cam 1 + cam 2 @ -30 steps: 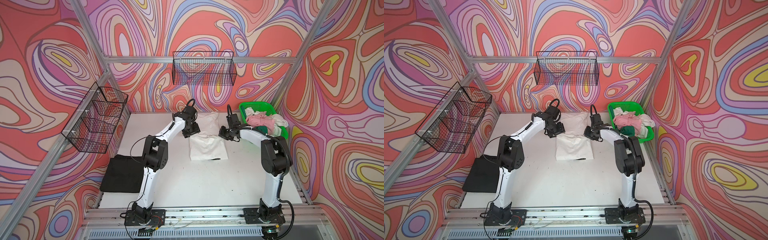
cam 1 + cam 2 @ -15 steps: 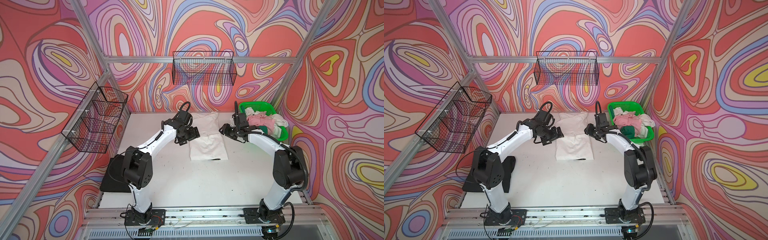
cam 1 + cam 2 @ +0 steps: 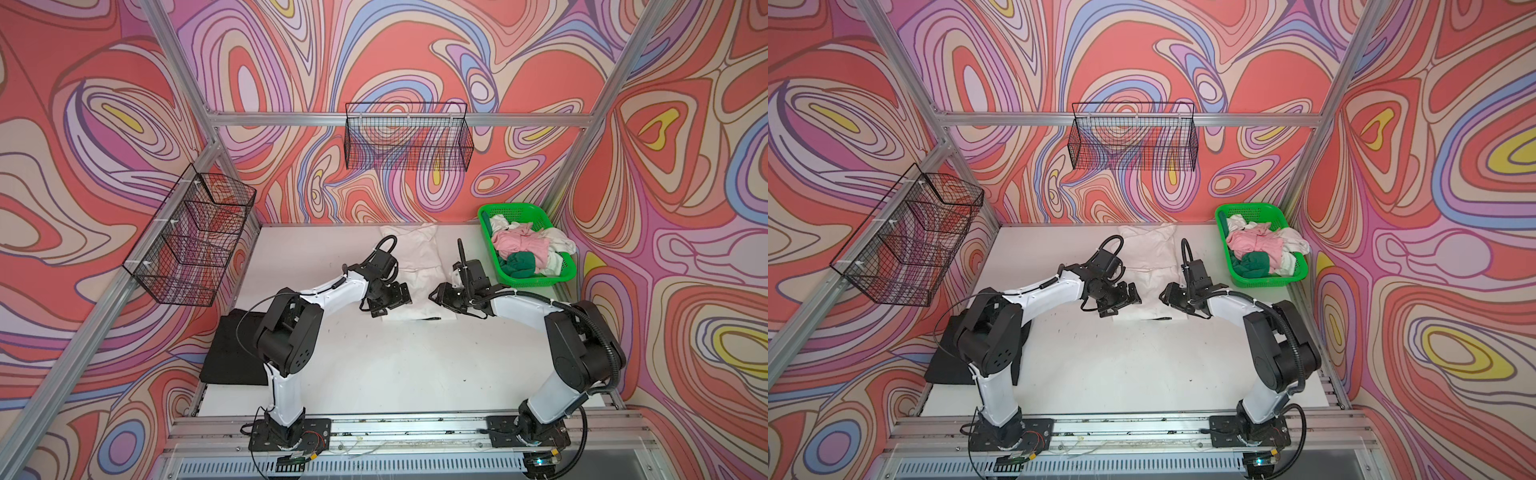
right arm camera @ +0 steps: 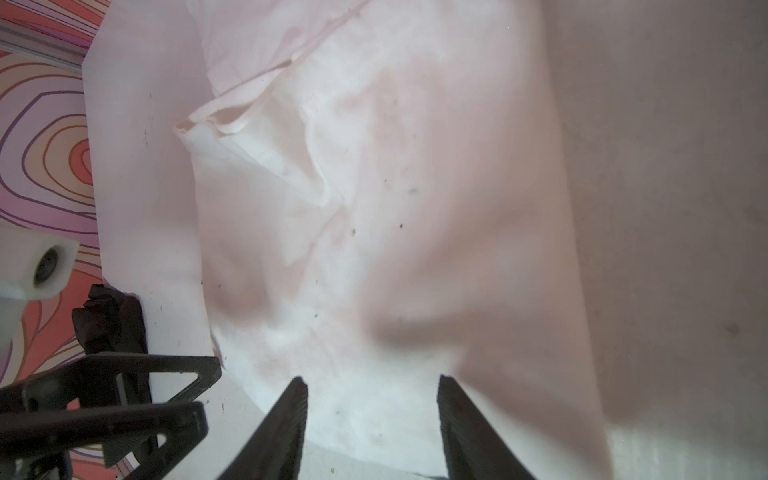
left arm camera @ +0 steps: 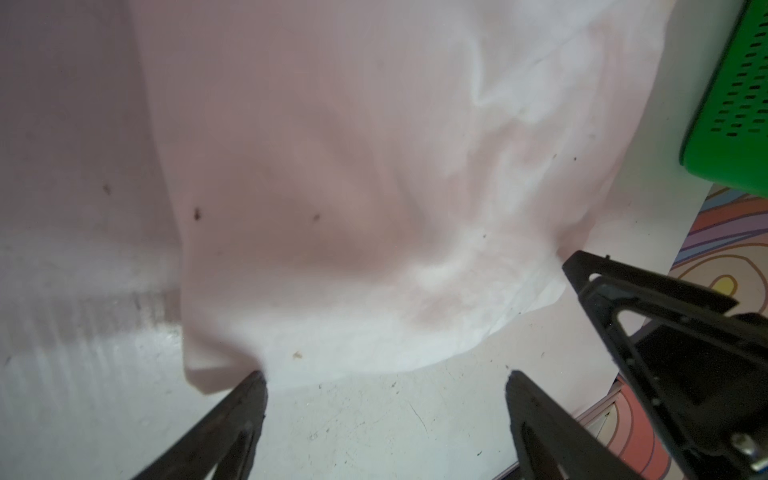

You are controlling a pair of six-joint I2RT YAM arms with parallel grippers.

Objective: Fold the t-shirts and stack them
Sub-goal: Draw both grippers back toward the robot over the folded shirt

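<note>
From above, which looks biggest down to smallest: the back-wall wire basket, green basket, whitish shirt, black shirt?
1. back-wall wire basket
2. off-white shirt and green basket: they look about alike, so I won't rank them
3. black shirt, smallest as seen, though partly hidden

Off-white t-shirt [image 4: 395, 208] lies rumpled on the white table [image 4: 665, 166], with creases and a folded edge showing. Right gripper [image 4: 372, 380] sits over the shirt's hem, jaws parted, nothing between them. Left gripper [image 4: 210, 390] is just beside the shirt's edge. Folded black cloth [image 4: 108, 320] lies at the table's front left.
</note>
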